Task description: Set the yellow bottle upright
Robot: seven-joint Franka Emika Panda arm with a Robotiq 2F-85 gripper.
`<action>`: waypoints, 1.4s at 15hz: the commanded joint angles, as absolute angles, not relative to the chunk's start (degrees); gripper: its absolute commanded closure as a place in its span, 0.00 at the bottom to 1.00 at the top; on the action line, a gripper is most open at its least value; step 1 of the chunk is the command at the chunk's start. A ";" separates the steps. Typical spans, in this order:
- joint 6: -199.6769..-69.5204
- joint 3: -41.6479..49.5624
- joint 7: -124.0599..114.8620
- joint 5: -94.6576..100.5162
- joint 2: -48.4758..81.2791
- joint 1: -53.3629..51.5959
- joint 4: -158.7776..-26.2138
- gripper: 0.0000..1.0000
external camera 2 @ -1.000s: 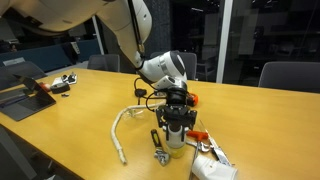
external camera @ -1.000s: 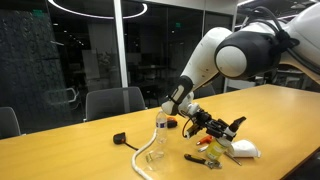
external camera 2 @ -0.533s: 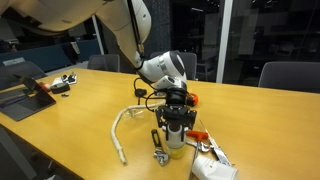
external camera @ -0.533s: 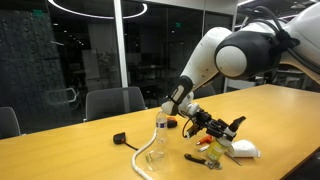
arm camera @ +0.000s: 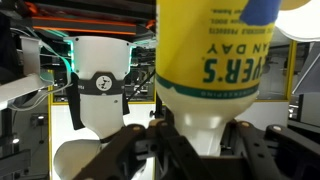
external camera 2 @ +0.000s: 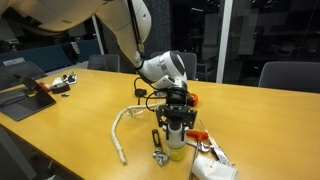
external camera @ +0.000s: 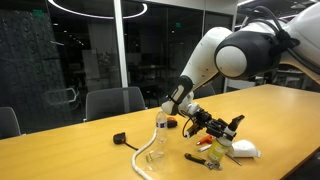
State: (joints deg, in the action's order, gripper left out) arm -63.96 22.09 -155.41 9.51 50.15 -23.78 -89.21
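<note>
The yellow bottle (external camera: 216, 150) stands roughly upright on the wooden table (external camera: 80, 150), directly under my gripper (external camera: 214, 131). It also shows in an exterior view (external camera 2: 176, 146), below the gripper (external camera 2: 174, 122). In the wrist view the bottle (arm camera: 215, 50) fills the right-centre of the frame, its printed label upside down. My gripper (arm camera: 198, 130) is shut on the bottle's narrow neck. The white top is visible between the fingers.
A clear bottle with a white cap (external camera: 160, 132) stands just beside the arm. A white hose (external camera 2: 120, 132) curls on the table. A white cloth (external camera: 245, 150), a black tool (external camera: 198, 159), a red object (external camera 2: 192, 98) and a laptop (external camera 2: 25, 96) lie around.
</note>
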 commanded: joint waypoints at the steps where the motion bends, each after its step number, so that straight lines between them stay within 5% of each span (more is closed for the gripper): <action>1: -59.61 22.68 -156.77 9.16 49.80 -24.41 -87.37 0.34; 3: -59.31 22.21 -156.57 9.62 49.96 -24.17 -86.80 0.34; 8: -56.96 16.52 -158.57 12.09 49.15 -19.92 -85.28 0.01; 21: -59.25 10.90 -156.88 13.45 49.77 -15.69 -85.24 0.00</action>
State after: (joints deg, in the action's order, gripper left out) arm -59.78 14.05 -155.34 12.19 50.10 -18.19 -85.58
